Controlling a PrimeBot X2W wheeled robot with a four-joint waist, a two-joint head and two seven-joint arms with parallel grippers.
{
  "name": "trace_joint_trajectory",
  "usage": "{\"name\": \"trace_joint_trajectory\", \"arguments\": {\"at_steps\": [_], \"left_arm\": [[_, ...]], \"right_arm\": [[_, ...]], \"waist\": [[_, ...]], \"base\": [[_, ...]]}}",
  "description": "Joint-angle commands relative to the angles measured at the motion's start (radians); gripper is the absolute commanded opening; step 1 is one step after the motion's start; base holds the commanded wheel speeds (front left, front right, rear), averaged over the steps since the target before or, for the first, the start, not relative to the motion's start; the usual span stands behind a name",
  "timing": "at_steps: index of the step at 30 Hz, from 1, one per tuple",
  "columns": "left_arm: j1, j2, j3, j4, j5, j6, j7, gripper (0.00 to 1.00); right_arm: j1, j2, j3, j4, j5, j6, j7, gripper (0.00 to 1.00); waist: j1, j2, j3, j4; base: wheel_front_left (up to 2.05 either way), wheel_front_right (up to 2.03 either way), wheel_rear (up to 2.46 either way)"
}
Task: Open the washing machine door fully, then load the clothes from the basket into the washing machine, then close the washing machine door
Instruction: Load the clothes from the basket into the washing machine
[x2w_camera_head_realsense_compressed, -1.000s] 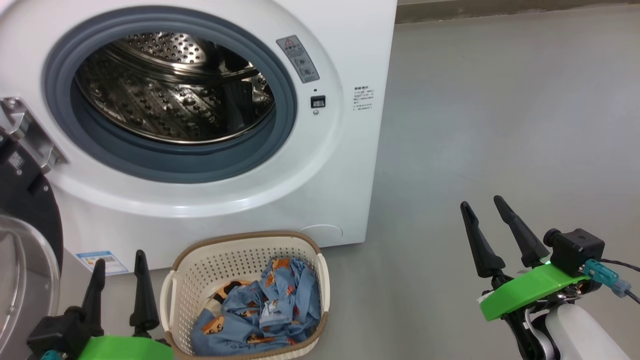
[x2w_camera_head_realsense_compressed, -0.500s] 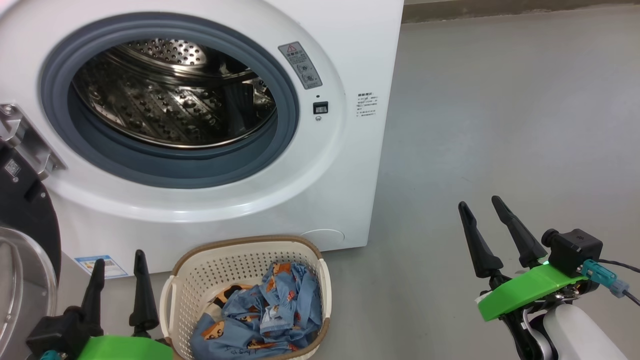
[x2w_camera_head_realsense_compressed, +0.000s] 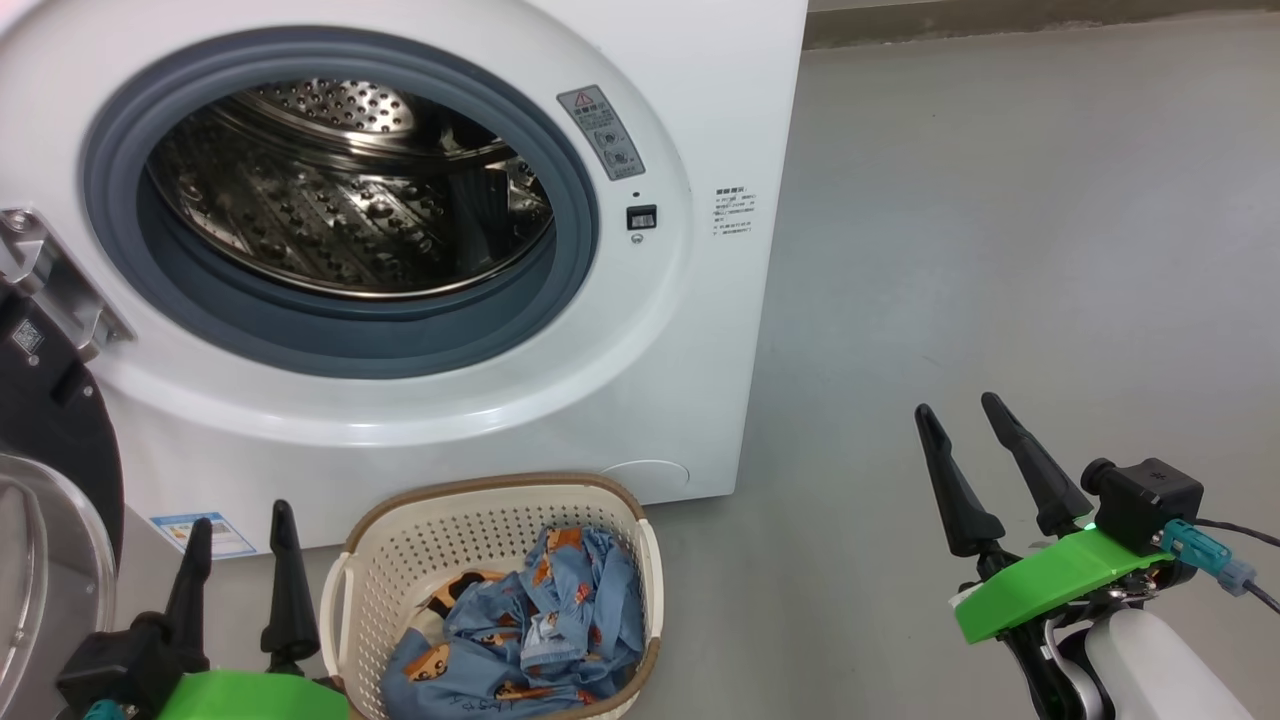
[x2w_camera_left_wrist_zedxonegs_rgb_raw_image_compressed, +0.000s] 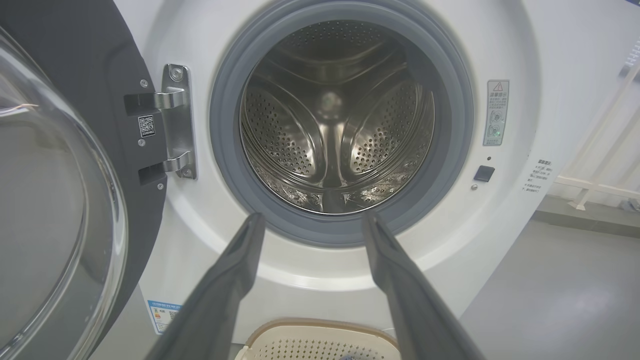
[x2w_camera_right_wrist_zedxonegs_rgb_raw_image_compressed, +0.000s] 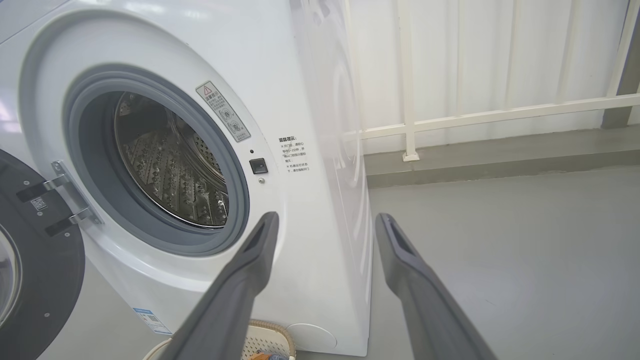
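Lying bunched in basket (x2w_camera_head_realsense_compressed: 420, 550), clothes (x2w_camera_head_realsense_compressed: 540, 620); washing machine door (x2w_camera_head_realsense_compressed: 50, 430) open wide.

A smooth grey floor (x2w_camera_head_realsense_compressed: 1000, 250) carries the washer (x2w_camera_head_realsense_compressed: 700, 80), which stands toward the far edge, where a low kerb (x2w_camera_right_wrist_zedxonegs_rgb_raw_image_compressed: 500, 150) runs with a white railing (x2w_camera_right_wrist_zedxonegs_rgb_raw_image_compressed: 409, 100) footed on it. The basket (x2w_camera_head_realsense_compressed: 450, 545) sits on the floor just before the washer's base; whether they touch, I can't tell
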Motion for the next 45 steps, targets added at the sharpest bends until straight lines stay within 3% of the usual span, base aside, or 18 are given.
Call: {"name": "trace_joint_trajectory", "arguments": {"at_steps": [1, 24, 45], "left_arm": [[-0.045, 0.013, 0.036, -0.016, 0.016, -0.006, -0.011, 1.0], [-0.065, 0.001, -0.002, 0.042, 0.007, -0.026, 0.001, 1.0], [-0.247, -0.002, -0.043, 0.259, -0.008, -0.076, 0.021, 1.0]], "right_arm": [[-0.006, -0.011, 0.02, -0.021, 0.003, 0.006, -0.009, 1.0], [-0.014, -0.018, 0.031, -0.017, 0.017, 0.006, -0.009, 1.0], [-0.074, 0.006, -0.013, -0.046, 0.013, 0.006, -0.009, 1.0]], "waist": [[0.0, 0.0, -0.001, 0.0], [0.0, 0.0, 0.039, -0.008], [0.0, 0.0, 0.269, -0.07]], "base": [[0.0, 0.0, 0.0], [0.0, 0.0, 0.0], [0.0, 0.0, 0.0]]}}
